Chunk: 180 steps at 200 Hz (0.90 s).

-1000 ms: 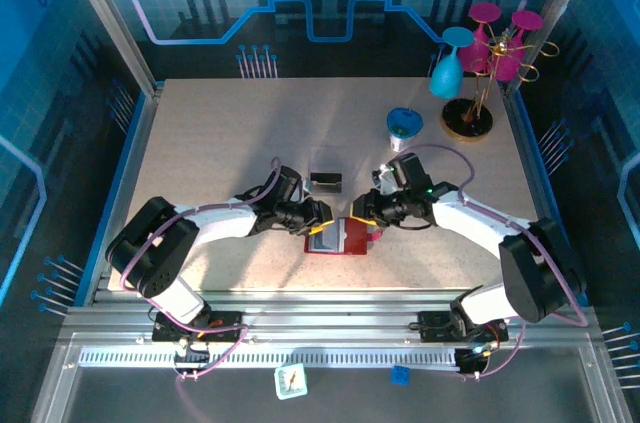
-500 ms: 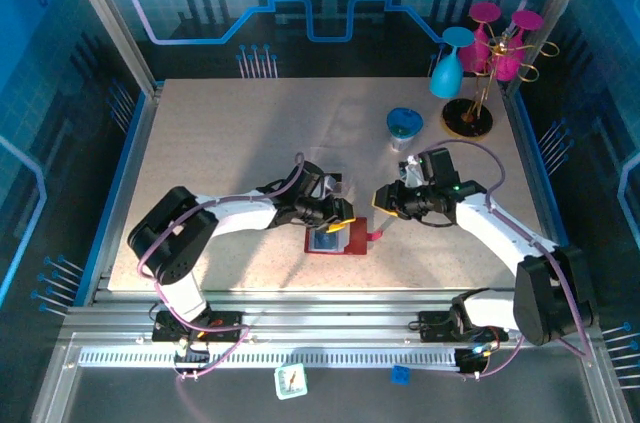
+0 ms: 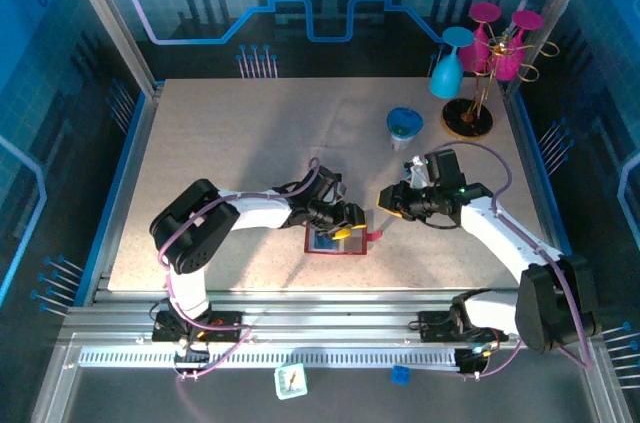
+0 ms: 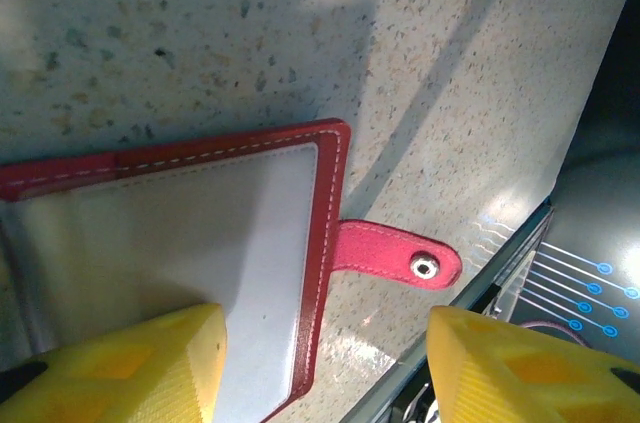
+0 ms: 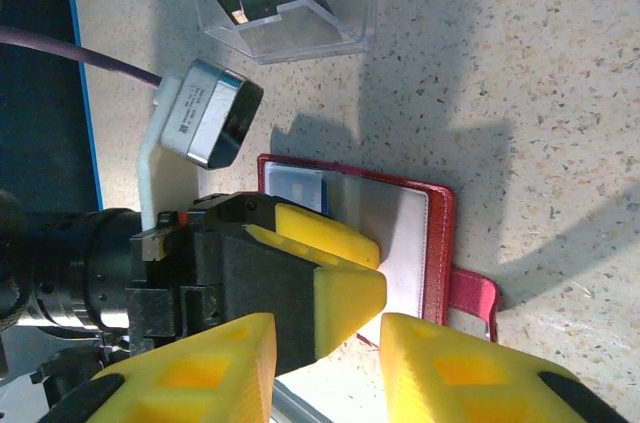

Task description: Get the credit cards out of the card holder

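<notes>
The red wallet (image 4: 250,233) lies open on the table (image 3: 220,143), between the two arms. A blue card (image 5: 297,188) sits in its pocket. The left gripper (image 4: 325,368) hangs right over the wallet, fingers apart, with nothing in them. The right gripper (image 5: 325,381) is just beside it, fingers a little apart, and it is empty too. Nothing holds the wallet down. If the left fingers pinch here, they may grab the wallet's edge and not the thin card. Then the wallet could slide away or flip shut.
</notes>
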Tool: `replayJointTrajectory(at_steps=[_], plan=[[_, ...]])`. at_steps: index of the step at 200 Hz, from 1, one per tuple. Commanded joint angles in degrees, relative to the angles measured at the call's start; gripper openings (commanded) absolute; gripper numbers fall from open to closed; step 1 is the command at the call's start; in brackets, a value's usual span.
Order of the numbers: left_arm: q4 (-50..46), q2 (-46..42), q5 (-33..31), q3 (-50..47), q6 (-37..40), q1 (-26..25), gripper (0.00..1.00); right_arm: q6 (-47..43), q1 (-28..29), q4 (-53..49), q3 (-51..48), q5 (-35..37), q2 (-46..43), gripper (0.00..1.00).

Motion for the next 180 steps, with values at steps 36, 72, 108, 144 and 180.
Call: replayJointTrajectory(at_steps=[36, 72, 108, 144, 180], plan=[[-1.1, 1.4, 1.2, 1.4, 0.6, -0.7, 0.57, -0.7, -1.3, -1.4, -1.5, -1.8, -1.6, 0.33], [-2.2, -1.6, -0.3, 1.6, 1.1, -0.7, 0.57, -0.3, -1.2, -1.1, -1.9, -2.5, -1.8, 0.33], [-5.9, -5.1, -2.5, 2.3, 2.8, -0.6, 0.57, 0.7, -0.9, 0.5, -2.3, -3.5, -1.3, 0.33], [-8.1, -8.6, -4.1, 1.5, 3.9, 0.2, 0.57, 1.3, 0.2, 1.8, -1.7, -3.7, 0.3, 0.33], [-8.5, -12.8, -5.0, -2.2, 3.9, 2.5, 0.57, 1.6, 2.0, 2.7, -0.4, -3.6, 3.0, 0.33]])
